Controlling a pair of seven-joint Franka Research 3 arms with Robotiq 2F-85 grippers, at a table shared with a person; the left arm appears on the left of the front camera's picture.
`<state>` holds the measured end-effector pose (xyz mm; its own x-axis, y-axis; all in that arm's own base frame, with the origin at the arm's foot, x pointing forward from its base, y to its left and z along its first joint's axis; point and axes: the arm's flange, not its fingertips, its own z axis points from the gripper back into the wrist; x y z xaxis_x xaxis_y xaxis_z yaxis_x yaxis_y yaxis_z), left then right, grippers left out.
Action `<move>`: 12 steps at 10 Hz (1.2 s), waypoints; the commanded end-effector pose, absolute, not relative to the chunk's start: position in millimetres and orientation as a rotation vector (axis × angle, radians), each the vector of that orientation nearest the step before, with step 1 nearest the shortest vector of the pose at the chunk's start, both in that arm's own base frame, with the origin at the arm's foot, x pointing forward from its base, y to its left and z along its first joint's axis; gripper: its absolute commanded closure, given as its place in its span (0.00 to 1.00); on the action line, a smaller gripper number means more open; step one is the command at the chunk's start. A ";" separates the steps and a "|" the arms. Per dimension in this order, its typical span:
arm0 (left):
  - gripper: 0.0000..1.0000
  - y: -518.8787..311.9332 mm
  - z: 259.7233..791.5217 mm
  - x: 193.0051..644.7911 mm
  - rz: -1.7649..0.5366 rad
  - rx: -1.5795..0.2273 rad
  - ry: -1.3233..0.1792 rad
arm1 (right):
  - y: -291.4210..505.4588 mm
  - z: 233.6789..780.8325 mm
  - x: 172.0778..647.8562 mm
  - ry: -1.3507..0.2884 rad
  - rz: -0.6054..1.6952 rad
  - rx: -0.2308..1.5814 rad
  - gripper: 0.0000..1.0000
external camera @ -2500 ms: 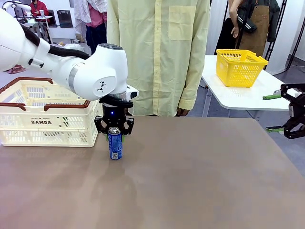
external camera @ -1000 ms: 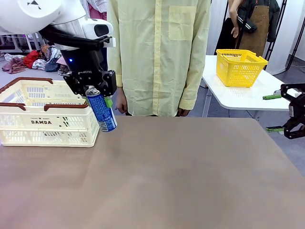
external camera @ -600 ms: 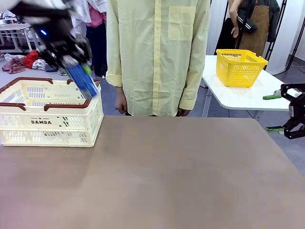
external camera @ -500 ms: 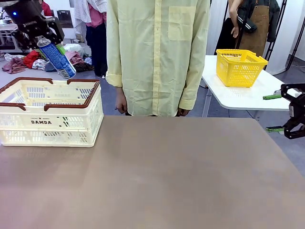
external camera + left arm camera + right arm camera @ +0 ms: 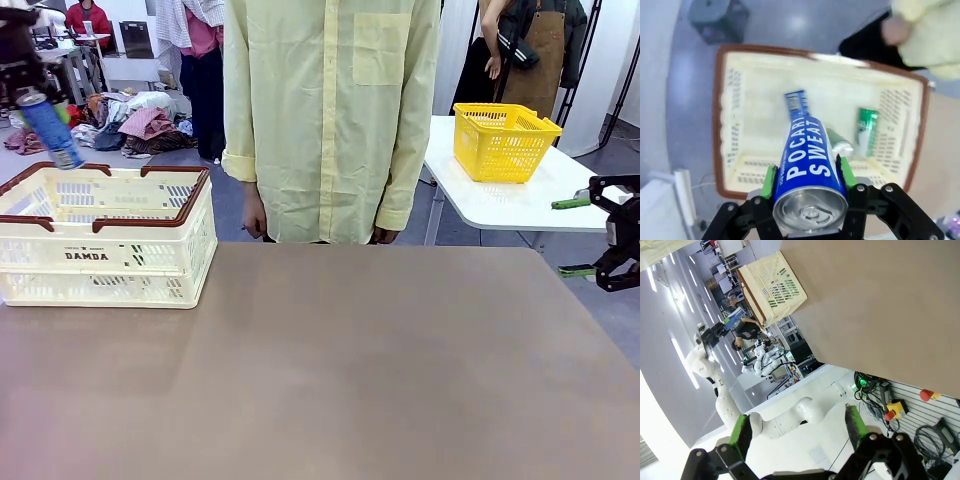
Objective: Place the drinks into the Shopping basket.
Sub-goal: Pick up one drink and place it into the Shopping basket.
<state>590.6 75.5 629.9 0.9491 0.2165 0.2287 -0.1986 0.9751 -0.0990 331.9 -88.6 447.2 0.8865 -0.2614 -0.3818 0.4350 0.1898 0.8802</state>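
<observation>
The blue drink can (image 5: pixel 48 130) hangs tilted above the far left part of the Shopping basket (image 5: pixel 105 255), and my left gripper (image 5: pixel 38 108) is shut on it near its silver top. From the left wrist, the can (image 5: pixel 807 155) sits between the green pads (image 5: pixel 769 181) with the basket's open inside (image 5: pixel 755 130) below. A green can (image 5: pixel 867 131) lies on the basket floor, and a silver-ended thing (image 5: pixel 842 146) beside it is partly hidden. My right gripper (image 5: pixel 572 237) hangs open beyond the table's right edge, holding nothing (image 5: pixel 799 430).
A person in a yellow shirt (image 5: pixel 330 120) stands at the far edge, one hand (image 5: pixel 255 215) just right of the basket. A yellow mesh basket (image 5: pixel 505 140) sits on a white side table (image 5: pixel 500 208). The brown tabletop (image 5: pixel 350 370) is bare.
My left gripper lifted the blue can off the table by the basket's right end and carried it up and left over the basket. The right gripper has stayed still.
</observation>
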 end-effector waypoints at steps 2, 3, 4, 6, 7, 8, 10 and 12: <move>1.00 50.5 632.9 577.3 0.242 -0.059 -0.197 | -88.4 451.2 330.8 0.172 -0.504 1.289 0.00; 1.00 55.5 619.3 571.0 0.261 -0.004 -0.170 | -88.4 451.2 330.8 0.172 -0.504 1.289 0.00; 1.00 58.8 605.1 563.4 0.294 -0.011 -0.074 | -88.4 451.2 330.8 0.172 -0.504 1.289 0.00; 1.00 61.6 620.2 591.4 0.249 -0.052 -0.181 | -88.4 451.2 330.8 0.172 -0.504 1.289 0.00; 1.00 61.6 620.2 591.4 0.249 -0.052 -0.181 | -88.4 451.2 330.8 0.172 -0.504 1.289 0.00; 1.00 61.6 620.2 591.4 0.249 -0.052 -0.181 | -88.4 451.2 330.8 0.172 -0.504 1.289 0.00; 1.00 54.6 601.0 598.7 0.239 0.028 -0.175 | -88.4 451.2 330.8 0.172 -0.504 1.289 0.00; 1.00 59.7 574.4 612.7 0.165 0.062 -0.210 | -88.4 451.2 330.8 0.172 -0.504 1.289 0.00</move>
